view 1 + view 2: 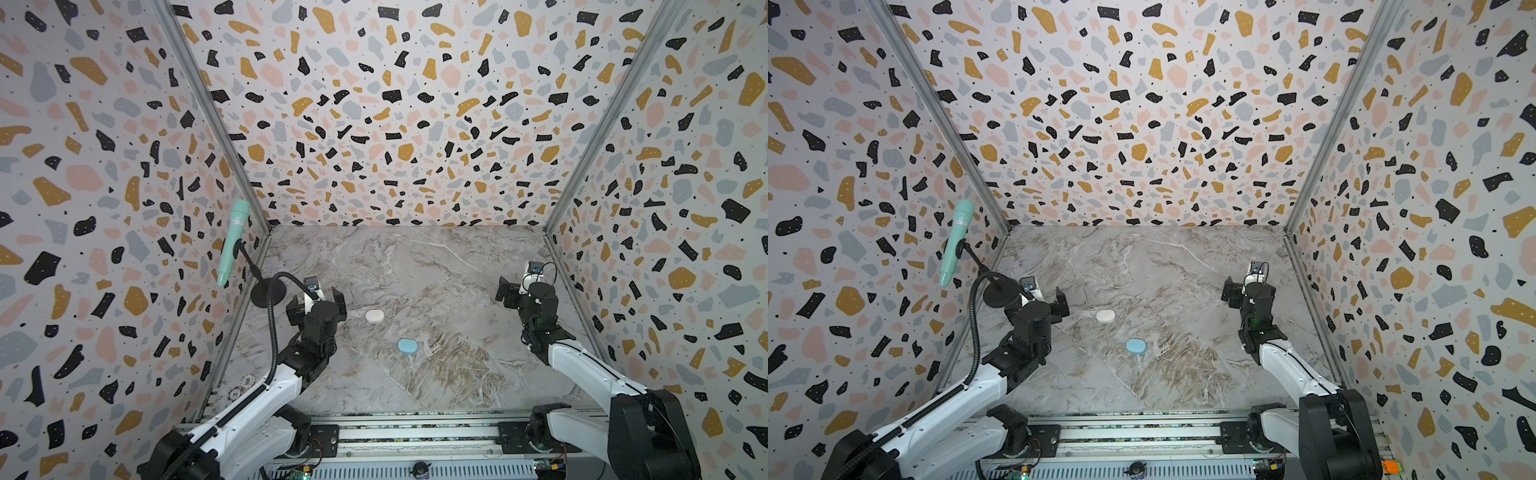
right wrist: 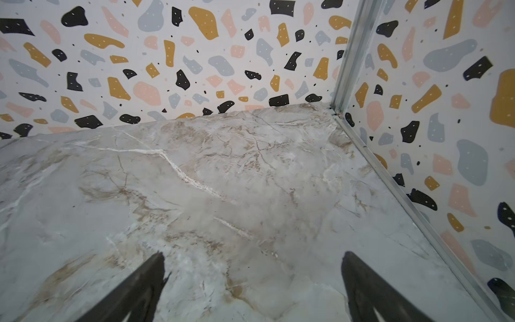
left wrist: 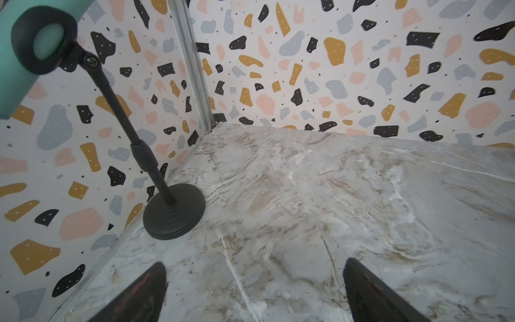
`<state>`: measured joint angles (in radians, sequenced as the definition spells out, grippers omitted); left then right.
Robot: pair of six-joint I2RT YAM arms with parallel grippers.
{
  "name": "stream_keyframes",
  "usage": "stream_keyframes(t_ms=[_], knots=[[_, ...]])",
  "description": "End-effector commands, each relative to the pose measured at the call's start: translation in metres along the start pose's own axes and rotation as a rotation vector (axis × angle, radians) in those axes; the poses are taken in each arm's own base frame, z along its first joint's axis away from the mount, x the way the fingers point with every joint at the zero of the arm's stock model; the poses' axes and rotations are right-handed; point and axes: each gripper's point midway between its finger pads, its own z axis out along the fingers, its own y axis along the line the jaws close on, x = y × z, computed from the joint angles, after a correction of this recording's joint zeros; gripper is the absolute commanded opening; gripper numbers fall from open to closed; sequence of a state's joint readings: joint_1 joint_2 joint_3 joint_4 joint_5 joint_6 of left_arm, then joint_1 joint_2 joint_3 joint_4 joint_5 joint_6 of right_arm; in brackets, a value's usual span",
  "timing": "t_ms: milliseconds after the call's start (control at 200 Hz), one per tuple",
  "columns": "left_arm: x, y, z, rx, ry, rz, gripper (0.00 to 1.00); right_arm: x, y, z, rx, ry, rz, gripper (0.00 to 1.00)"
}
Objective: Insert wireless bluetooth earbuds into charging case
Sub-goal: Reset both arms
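Two shut pill-shaped charging cases lie on the marble table in both top views: a white case (image 1: 374,316) (image 1: 1105,316) and, nearer the front, a light blue case (image 1: 407,346) (image 1: 1136,345). No wireless bluetooth earbuds show in any view. My left gripper (image 1: 316,307) (image 1: 1038,307) hovers open just left of the white case, apart from it. My right gripper (image 1: 525,293) (image 1: 1250,295) is open near the right wall, far from both cases. The left wrist view shows my left gripper (image 3: 255,278) over bare marble, and the right wrist view shows my right gripper (image 2: 252,267) the same way.
A mint-green microphone (image 1: 232,245) on a black stand with a round base (image 1: 268,293) (image 3: 174,214) stands at the left wall, close behind my left gripper. Poker chips (image 1: 243,384) lie by the left arm. Patterned walls enclose three sides; a metal rail (image 1: 415,419) runs along the front.
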<state>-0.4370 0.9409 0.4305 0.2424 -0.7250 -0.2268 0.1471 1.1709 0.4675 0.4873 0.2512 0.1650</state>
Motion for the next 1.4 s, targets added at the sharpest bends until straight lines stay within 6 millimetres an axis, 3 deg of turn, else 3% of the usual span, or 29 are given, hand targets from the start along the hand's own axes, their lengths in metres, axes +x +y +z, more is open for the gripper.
stream_keyframes(t_ms=[0,100,260,446,556,661,781,1171,1397], knots=[[-0.008,0.007,0.007,-0.004,-0.048,-0.023,1.00,-0.013,-0.010,0.001,0.041,-0.101,-0.017,0.99],[-0.006,0.014,0.013,-0.037,-0.042,-0.009,1.00,-0.006,-0.013,0.005,0.047,-0.094,-0.015,0.99],[-0.008,0.019,0.021,-0.081,-0.052,0.009,1.00,-0.006,-0.002,0.004,-0.023,-0.131,-0.017,0.99],[0.009,0.020,0.038,-0.114,-0.023,0.033,1.00,-0.004,-0.001,0.011,-0.057,-0.141,-0.052,0.99],[0.017,0.022,0.046,-0.131,-0.010,0.047,1.00,0.000,-0.015,0.014,-0.023,-0.124,-0.045,0.99],[0.019,0.028,0.051,-0.129,-0.023,0.036,1.00,0.030,-0.033,0.010,0.054,-0.074,0.006,0.99],[0.029,0.038,0.060,-0.129,-0.021,0.003,1.00,0.032,-0.020,0.013,-0.017,-0.083,-0.018,0.99],[0.033,0.047,0.068,-0.073,-0.100,-0.015,1.00,0.033,-0.027,0.011,-0.041,-0.146,-0.013,0.99],[0.036,0.046,0.071,-0.055,-0.095,-0.017,1.00,0.039,-0.005,0.015,-0.095,-0.135,-0.096,0.99]])
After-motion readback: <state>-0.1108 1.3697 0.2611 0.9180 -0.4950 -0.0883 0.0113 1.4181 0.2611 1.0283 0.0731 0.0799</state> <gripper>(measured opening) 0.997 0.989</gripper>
